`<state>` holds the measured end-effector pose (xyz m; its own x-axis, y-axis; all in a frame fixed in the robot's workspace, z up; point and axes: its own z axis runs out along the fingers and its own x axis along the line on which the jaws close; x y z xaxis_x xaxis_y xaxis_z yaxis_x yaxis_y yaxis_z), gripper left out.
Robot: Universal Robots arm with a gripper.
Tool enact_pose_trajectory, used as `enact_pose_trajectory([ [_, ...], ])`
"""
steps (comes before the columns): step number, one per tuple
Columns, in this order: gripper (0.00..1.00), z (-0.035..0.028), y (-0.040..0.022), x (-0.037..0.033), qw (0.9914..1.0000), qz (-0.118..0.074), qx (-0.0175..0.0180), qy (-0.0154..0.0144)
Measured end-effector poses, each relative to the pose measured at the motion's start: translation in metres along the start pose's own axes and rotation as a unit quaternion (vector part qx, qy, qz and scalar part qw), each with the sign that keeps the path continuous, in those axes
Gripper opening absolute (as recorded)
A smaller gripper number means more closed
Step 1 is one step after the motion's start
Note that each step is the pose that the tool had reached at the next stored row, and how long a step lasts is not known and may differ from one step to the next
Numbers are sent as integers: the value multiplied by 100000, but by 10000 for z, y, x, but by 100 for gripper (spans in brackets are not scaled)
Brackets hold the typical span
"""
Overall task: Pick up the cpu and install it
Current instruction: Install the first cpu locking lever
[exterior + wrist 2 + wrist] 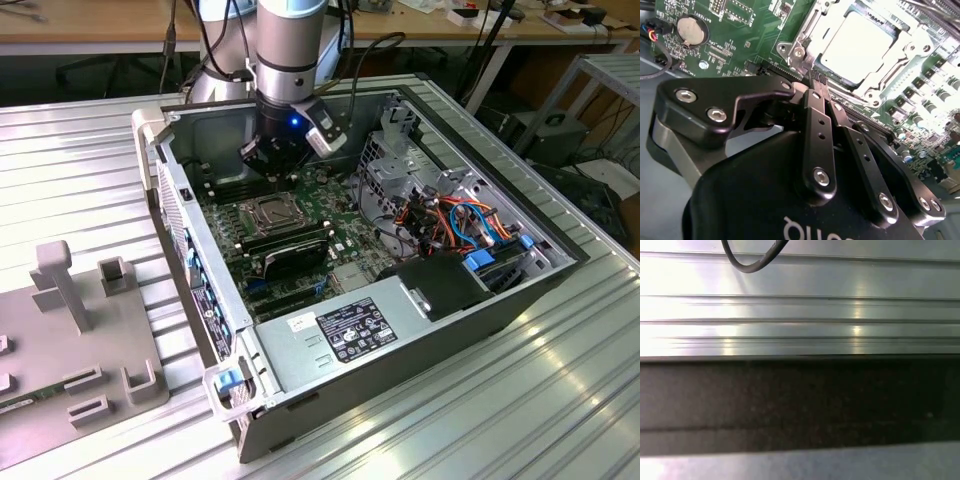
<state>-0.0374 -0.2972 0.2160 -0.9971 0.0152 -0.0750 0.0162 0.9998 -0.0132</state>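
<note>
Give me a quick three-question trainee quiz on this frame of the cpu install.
1. True or false: the cpu lies in the metal-framed socket on the motherboard.
2. Where is the hand? A) over the grey fixture outside the case; B) inside the open computer case, just above the motherboard beside the socket; C) over the power supply.
3. In the second wrist view, are the hand's fingers open or shut?

Key: 1 true. 2 B. 3 shut, tips together.
</note>
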Motion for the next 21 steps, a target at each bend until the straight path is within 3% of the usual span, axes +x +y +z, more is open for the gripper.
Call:
enact_pose_trajectory([
  [15,11,-34,-24,-3,100000,5,1,-6],
  [21,11,-165,-26,-13,100000,2,0,-6],
])
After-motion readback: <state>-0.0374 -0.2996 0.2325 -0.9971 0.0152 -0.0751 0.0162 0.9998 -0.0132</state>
